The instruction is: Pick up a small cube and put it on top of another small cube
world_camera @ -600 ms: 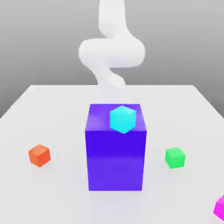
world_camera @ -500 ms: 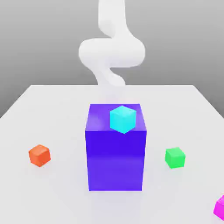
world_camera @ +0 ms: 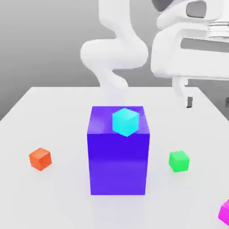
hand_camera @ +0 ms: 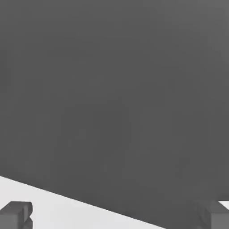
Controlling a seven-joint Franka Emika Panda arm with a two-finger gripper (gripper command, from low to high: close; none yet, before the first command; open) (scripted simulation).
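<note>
Exterior view shows the task barely begun: the pink cube [world_camera: 225,211] lies on the table [world_camera: 53,112] at the near right edge, untouched, well apart from the gripper [world_camera: 188,96] high above. Hand view shows the fingers [hand_camera: 15,214] spread wide, holding nothing. Compared with before, the hand has entered the view; the cubes have not moved.

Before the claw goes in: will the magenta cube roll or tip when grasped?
The magenta cube has flat faces and square edges, so it probably won't roll. It looks rigid, so likely no squashing. It lies at the table's near corner, so a sideways nudge might push it off.
</note>
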